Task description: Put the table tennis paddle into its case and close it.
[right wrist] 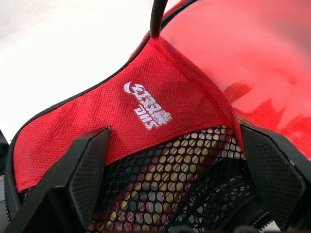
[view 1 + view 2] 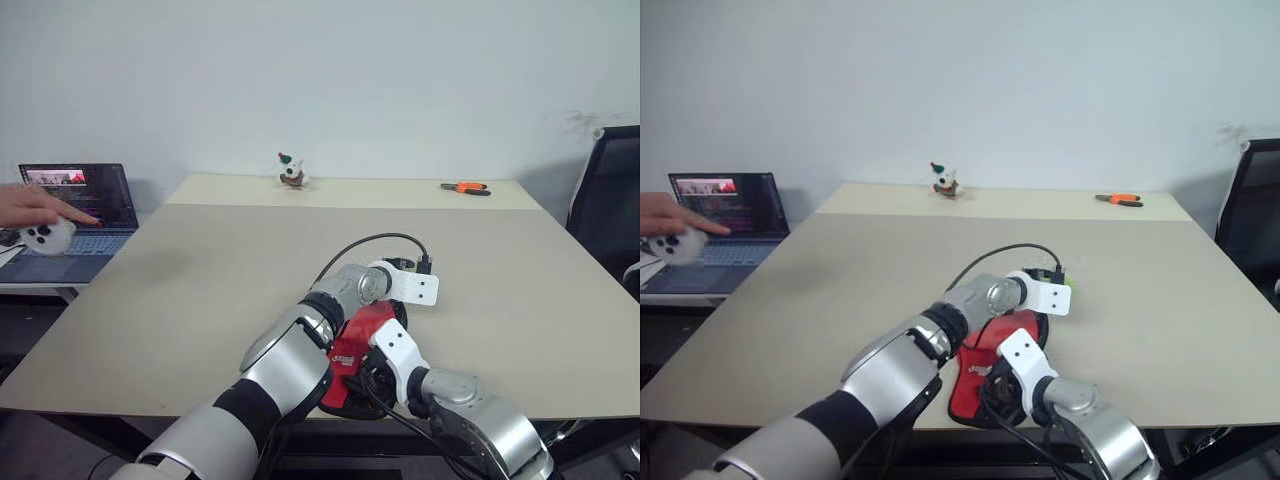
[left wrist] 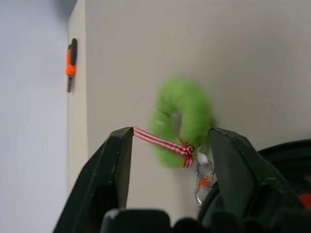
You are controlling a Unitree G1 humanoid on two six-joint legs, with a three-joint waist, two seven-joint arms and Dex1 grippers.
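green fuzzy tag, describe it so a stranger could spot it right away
On the beige table, look past the red case at the near edge. The green fuzzy tag is a fluffy ring on a red-and-white striped ribbon, between the left pincer's fingers.

Head views overlook the table [image 2: 200,300]; wrist views seemingly sit close.

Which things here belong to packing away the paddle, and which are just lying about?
Belong to the job:
- the case, red face with white logo and mesh
- its green zipper tag, between the fingers of the left hand
- the right hand, open over the case

Lying about:
- orange-handled pliers
- small figurine
- laptop
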